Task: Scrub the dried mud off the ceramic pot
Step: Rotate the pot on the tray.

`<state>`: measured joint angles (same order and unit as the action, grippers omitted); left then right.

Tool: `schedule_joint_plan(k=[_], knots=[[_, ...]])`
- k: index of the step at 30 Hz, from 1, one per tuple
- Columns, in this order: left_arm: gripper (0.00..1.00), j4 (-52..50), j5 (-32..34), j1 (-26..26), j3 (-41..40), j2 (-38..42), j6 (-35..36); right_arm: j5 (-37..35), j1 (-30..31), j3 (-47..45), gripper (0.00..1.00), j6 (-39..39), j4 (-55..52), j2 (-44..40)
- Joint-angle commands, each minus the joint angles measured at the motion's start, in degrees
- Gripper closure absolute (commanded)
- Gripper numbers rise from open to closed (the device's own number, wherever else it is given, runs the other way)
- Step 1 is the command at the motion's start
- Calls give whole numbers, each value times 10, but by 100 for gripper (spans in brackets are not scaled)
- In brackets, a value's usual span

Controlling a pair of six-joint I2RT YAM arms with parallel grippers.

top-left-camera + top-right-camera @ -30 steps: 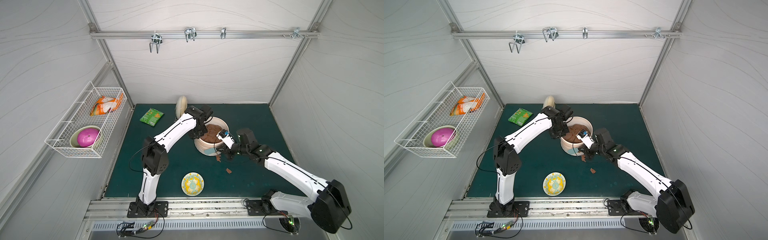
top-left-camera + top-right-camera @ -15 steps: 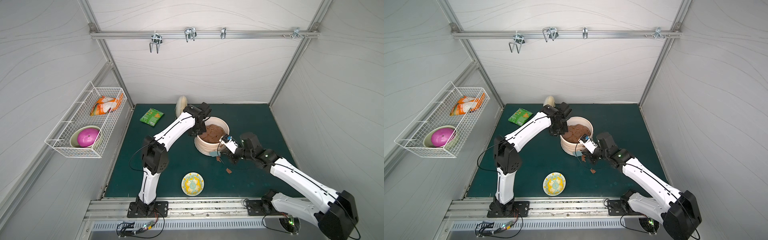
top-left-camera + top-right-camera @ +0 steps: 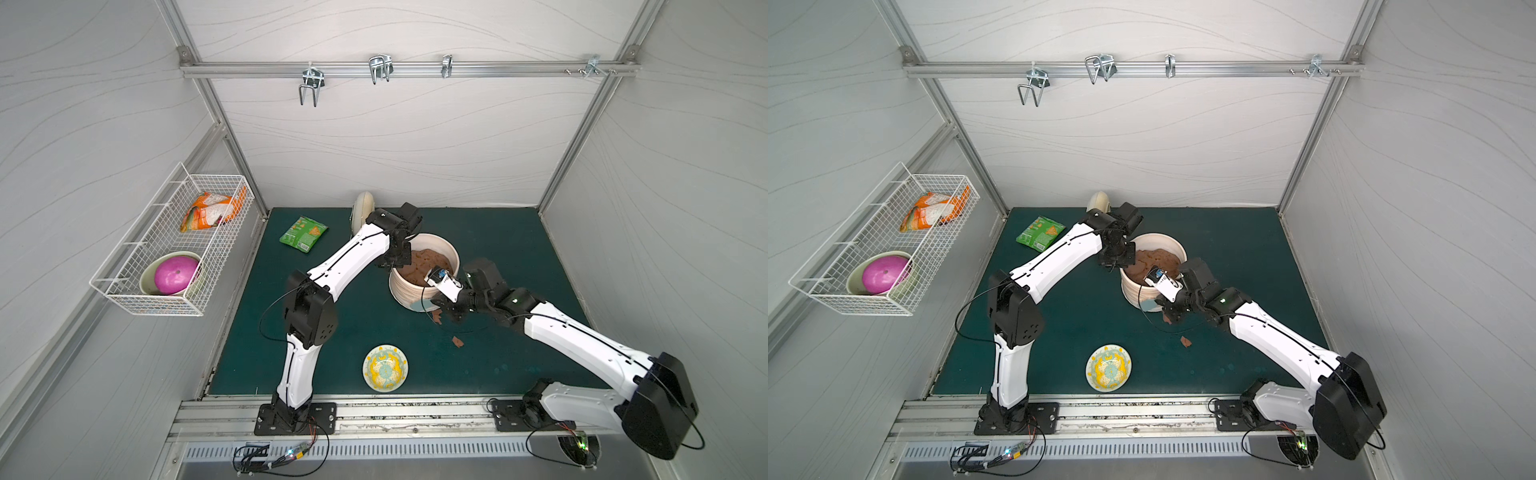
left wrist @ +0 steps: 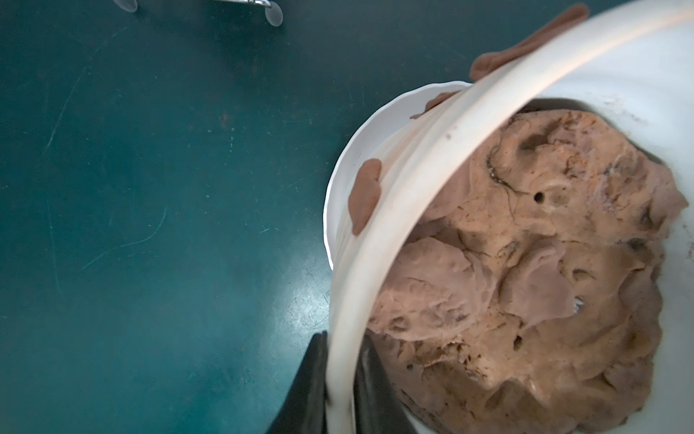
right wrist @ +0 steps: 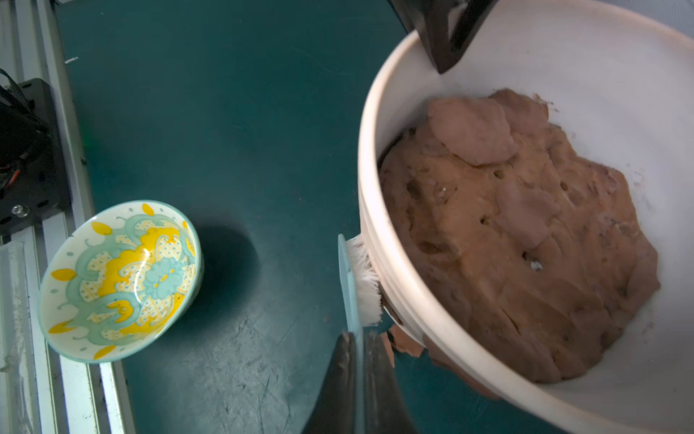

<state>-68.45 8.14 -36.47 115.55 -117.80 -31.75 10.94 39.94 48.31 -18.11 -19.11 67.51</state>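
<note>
**Ceramic pot** (image 3: 405,291): cream, with a ribbed wall and a saucer base. It stands upright mid-way across the green mat (image 3: 519,249) and is filled with a cracked brown soil mass (image 5: 507,225).

**Left gripper** (image 4: 343,336): clamped over the pot's rim, one finger outside and one inside, roughly a quarter turn round the pot from the brush. Its role is judged to be bracing.

**Right gripper** (image 5: 358,340): closed on the thin teal handle of a scrubbing brush (image 5: 348,278). The white bristles (image 5: 366,278) press against the outer wall, low down.

**Dried mud** (image 4: 364,195): reddish-brown patches stuck to the outer wall.
- One patch sits just above the saucer, and others lie further round under the rim.
- Broken flakes (image 5: 402,344) lie just beside the bristles.
- One loose flake (image 3: 458,341) lies on the mat, apart from the pot.

**Yellow-patterned dish** (image 3: 385,368): near the front rail, well apart from the pot. It plays no part here.

**Step in hand:** scrubbing the patch on the brush side, which appears partly broken up.

**Next move:** short strokes across what clings there, pressed into the ribs while the rim grip resists. After that, either the pot is turned or the brush is carried round to reach the patches near the left gripper.
</note>
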Motion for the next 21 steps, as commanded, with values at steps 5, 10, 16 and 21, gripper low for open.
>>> schedule_joint_plan(k=[5,10,16,21], knots=[[82,2,-8,1,10,-15,95,-53,-18,3,100,6,-64,-37],[81,6,-7,1,6,-11,139,-31,1,2,100,25,-102,-70],[81,7,5,1,9,-9,180,78,10,15,100,48,-117,-98],[82,1,17,1,11,-14,215,125,10,53,100,32,-73,-43]])
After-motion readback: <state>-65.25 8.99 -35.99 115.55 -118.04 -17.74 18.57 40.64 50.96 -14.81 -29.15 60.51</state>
